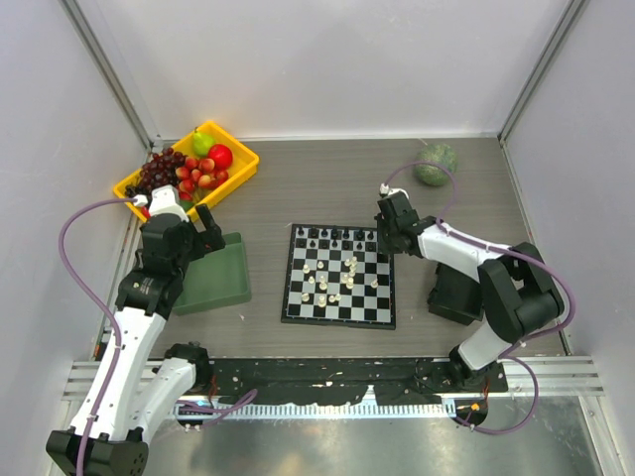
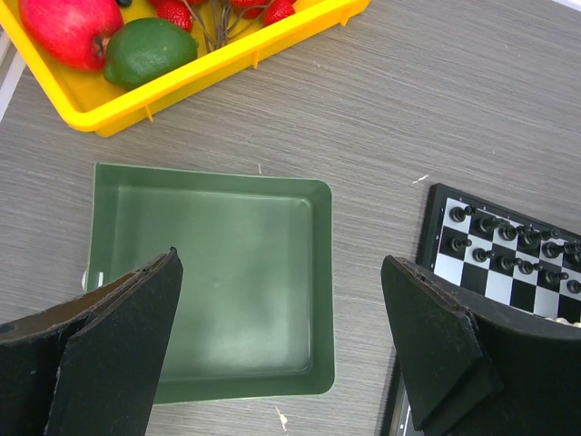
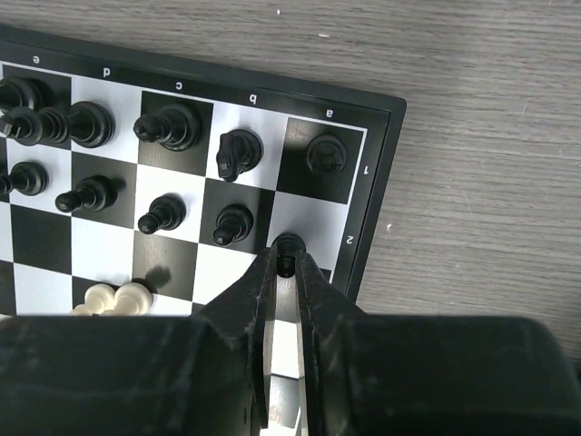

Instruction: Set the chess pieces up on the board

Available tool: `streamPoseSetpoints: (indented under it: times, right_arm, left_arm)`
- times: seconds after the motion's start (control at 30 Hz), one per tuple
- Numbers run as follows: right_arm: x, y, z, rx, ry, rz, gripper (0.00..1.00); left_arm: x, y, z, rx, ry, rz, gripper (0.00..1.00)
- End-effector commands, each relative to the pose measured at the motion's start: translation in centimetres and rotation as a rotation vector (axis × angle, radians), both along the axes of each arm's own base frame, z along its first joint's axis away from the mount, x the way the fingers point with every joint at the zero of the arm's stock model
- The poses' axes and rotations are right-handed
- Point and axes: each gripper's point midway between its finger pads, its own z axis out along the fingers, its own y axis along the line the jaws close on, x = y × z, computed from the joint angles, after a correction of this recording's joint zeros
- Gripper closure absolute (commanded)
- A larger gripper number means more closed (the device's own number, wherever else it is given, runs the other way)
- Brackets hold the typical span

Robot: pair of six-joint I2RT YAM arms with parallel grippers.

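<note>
The chessboard (image 1: 342, 315) lies mid-table. Black pieces (image 1: 335, 238) stand in its far rows and cream-white pieces (image 1: 332, 283) are scattered over its middle. My right gripper (image 1: 383, 238) is at the board's far right corner. In the right wrist view it (image 3: 287, 263) is shut on a black pawn (image 3: 289, 243), which stands on the white square by the board's border (image 3: 372, 218), next to other black pieces (image 3: 168, 127). My left gripper (image 2: 281, 263) is open and empty above the green tray (image 2: 322, 272). The board's corner (image 2: 440, 222) shows to its right.
A yellow tray (image 1: 243, 169) with grapes, strawberries, a lime and a red fruit sits at the far left. A green round fruit (image 1: 436, 164) lies at the far right. The green tray (image 1: 213, 283) lies left of the board. A black block (image 1: 454, 293) stands right of it.
</note>
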Motion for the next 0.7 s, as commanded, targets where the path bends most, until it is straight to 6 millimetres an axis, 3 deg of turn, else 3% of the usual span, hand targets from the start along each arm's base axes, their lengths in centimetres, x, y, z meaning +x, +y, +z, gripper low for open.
streamPoseSetpoints:
  times: [0.0,0.67]
  right_arm:
    - [2.5,0.7,1.7,0.034,-0.078,-0.017,0.85]
    - [2.2,-0.3,1.3,0.004,-0.071,-0.039,0.84]
  left_arm:
    - [0.4,0.1,1.0,-0.004,-0.047,0.003,0.01]
    - [0.4,0.3,0.9,-0.004,-0.044,0.008,0.01]
